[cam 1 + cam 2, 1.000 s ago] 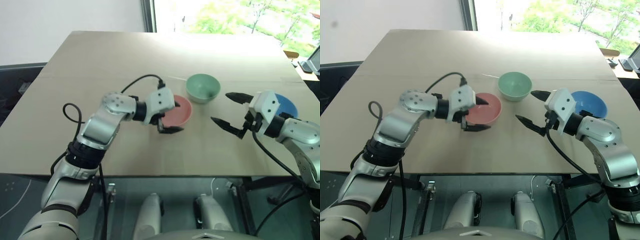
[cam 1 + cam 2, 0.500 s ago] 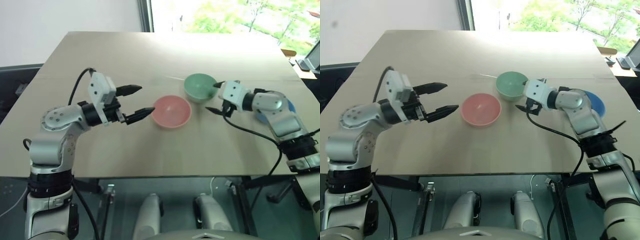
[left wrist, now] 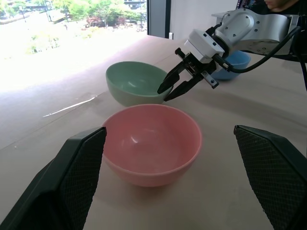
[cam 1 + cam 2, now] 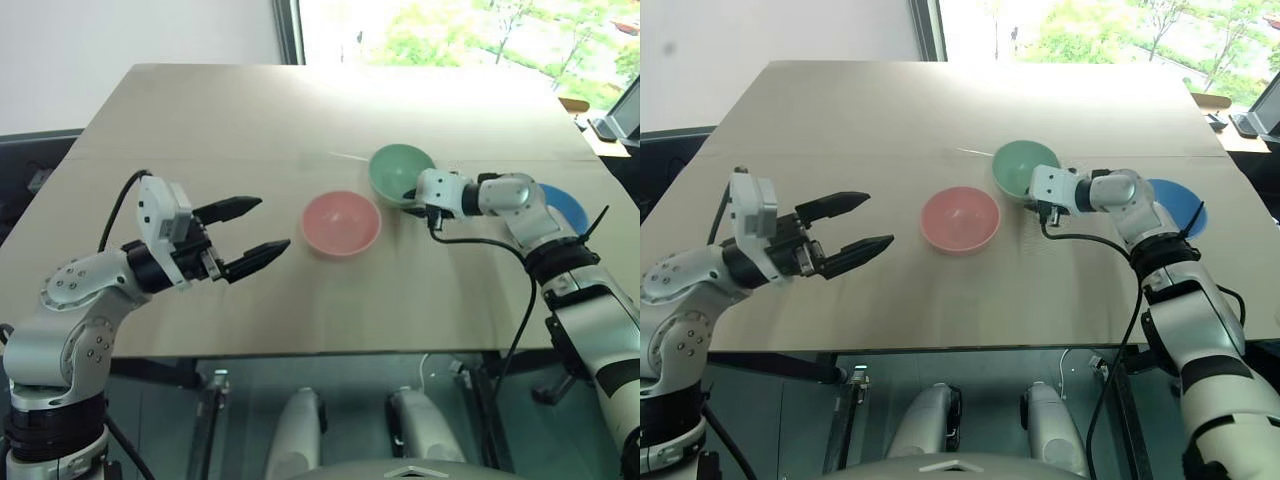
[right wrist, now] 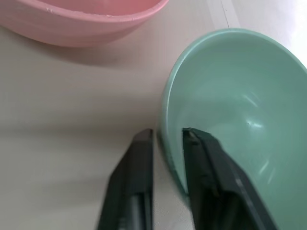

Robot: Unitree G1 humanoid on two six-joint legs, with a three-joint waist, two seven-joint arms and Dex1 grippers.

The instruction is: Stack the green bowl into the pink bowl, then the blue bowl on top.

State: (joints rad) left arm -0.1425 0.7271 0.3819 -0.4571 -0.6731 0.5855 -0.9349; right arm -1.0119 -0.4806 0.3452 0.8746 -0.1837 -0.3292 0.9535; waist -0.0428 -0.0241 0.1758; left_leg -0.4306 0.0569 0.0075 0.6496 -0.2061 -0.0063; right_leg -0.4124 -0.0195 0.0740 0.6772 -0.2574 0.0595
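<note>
Since a second ago the left gripper (image 4: 250, 228) has backed off the small round pale pink plastic bowl (image 4: 341, 223) and now hangs wide open at its nine o'clock, well apart. Meanwhile the right gripper (image 5: 168, 139) has swung in and is closing on the near rim of the small round mint-green plastic bowl (image 4: 402, 175), one finger inside, one outside. Pink lies at green's seven o'clock, just beside it. At three o'clock waits the sky-blue plastic bowl (image 4: 562, 205)

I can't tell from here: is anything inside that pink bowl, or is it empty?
Empty. The pink bowl stands upright on the table and its smooth inside is bare; the green bowl sits apart behind it.
</note>
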